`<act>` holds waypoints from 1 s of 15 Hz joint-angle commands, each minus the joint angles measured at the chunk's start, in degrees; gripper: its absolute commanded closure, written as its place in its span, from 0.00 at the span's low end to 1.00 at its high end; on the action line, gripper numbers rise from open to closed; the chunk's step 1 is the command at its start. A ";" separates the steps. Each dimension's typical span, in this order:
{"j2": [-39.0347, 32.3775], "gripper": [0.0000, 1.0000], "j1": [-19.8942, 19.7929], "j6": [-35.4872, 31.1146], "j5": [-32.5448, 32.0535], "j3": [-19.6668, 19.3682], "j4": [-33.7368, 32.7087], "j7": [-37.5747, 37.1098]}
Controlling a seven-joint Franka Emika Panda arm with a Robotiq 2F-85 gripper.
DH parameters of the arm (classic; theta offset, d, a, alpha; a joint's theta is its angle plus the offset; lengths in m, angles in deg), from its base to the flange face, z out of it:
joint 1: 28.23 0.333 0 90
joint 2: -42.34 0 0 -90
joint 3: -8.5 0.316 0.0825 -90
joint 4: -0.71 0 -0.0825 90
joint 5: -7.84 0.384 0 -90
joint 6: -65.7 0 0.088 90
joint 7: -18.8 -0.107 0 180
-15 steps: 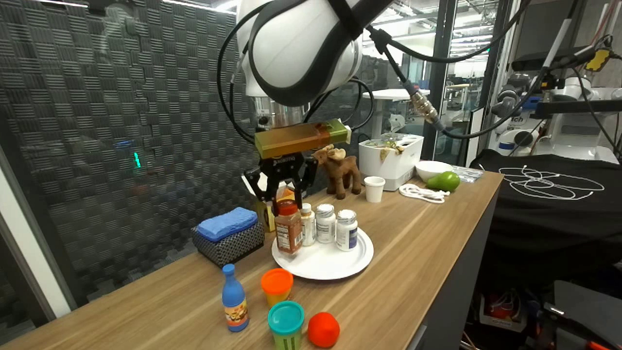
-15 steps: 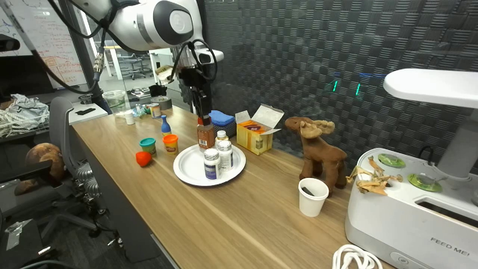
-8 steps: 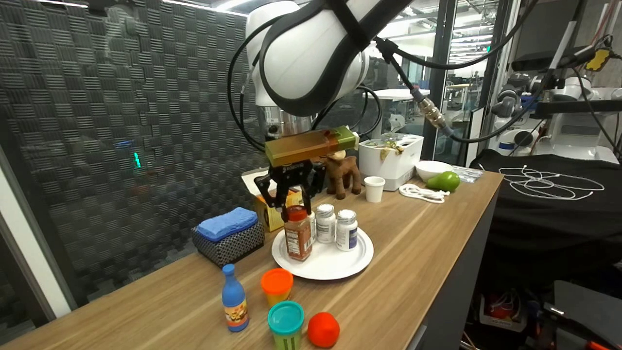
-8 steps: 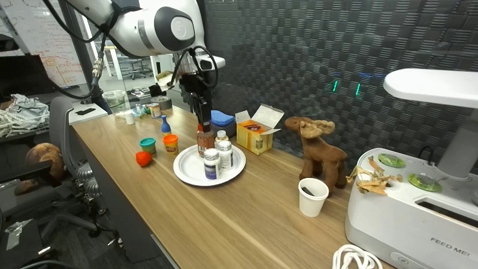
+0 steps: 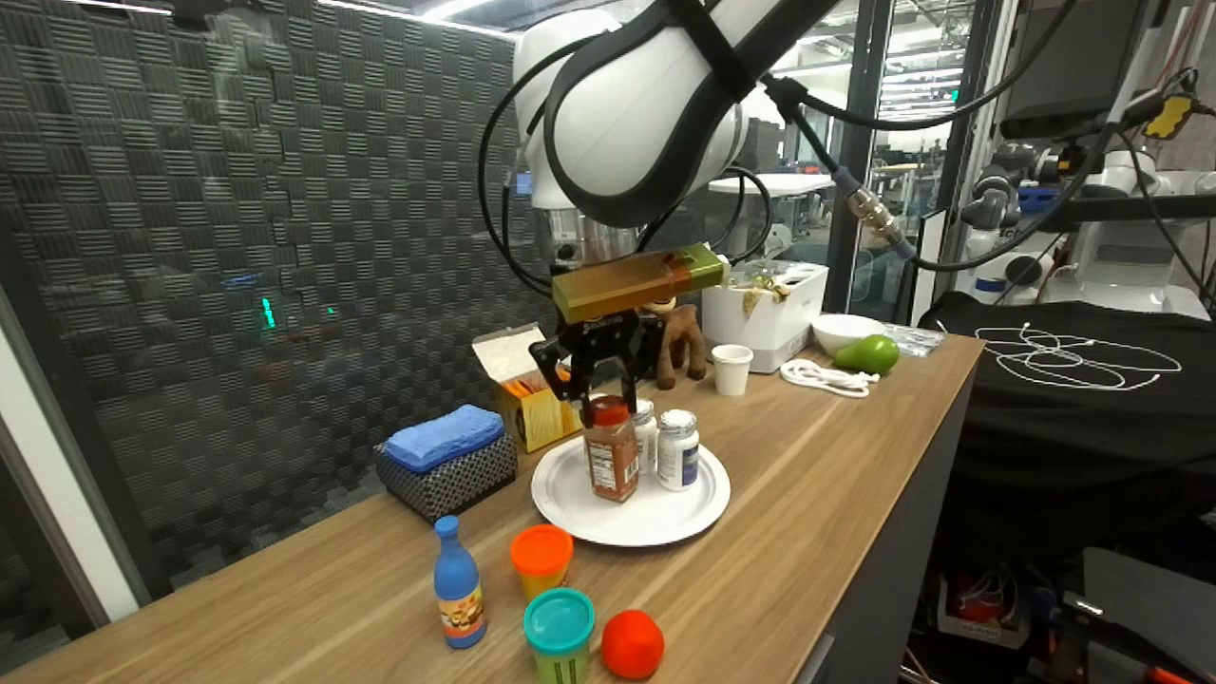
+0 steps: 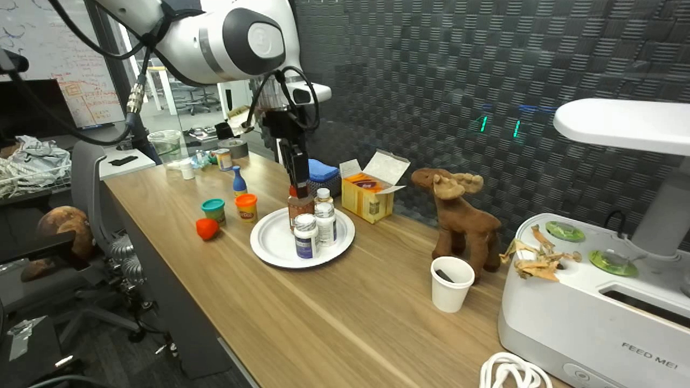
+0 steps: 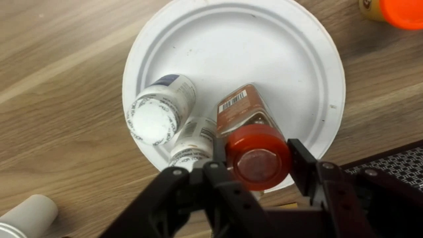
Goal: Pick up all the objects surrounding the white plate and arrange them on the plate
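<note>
My gripper [image 5: 608,408] is shut on the red lid of a spice jar [image 5: 613,464], one finger on each side in the wrist view [image 7: 257,155]. The jar is upright over the white plate [image 5: 655,527]; I cannot tell if its base touches. On the plate stand a white bottle with a purple label [image 6: 306,241], another white bottle [image 6: 326,229] close to the jar, and a smaller capped bottle [image 6: 323,195], mostly hidden behind the jar. Off the plate are an orange-lidded tub [image 5: 541,560], a teal-lidded tub [image 5: 559,632], a red object [image 5: 633,644] and a blue bottle [image 5: 460,594].
A yellow open box [image 6: 367,199] and a dark basket with a blue cloth [image 5: 446,465] stand behind the plate by the wall. A toy moose [image 6: 463,221], a paper cup [image 6: 452,285] and a white planter [image 6: 566,312] stand farther along the table.
The gripper has carried the jar lower and across the plate toward the white bottles. The jar now hides most of the smaller bottle in an exterior view. The other objects stay put.
</note>
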 commanded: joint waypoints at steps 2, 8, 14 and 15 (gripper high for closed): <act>3.36 0.76 -0.84 -1.79 -2.18 -0.66 4.11 -1.53; 3.87 0.76 -1.56 -3.13 -1.69 -0.49 6.12 -1.25; 5.41 0.05 -1.71 -4.79 -1.56 -0.39 7.51 -1.31; 5.86 0.00 -1.46 -5.16 -2.39 -0.66 7.71 -1.98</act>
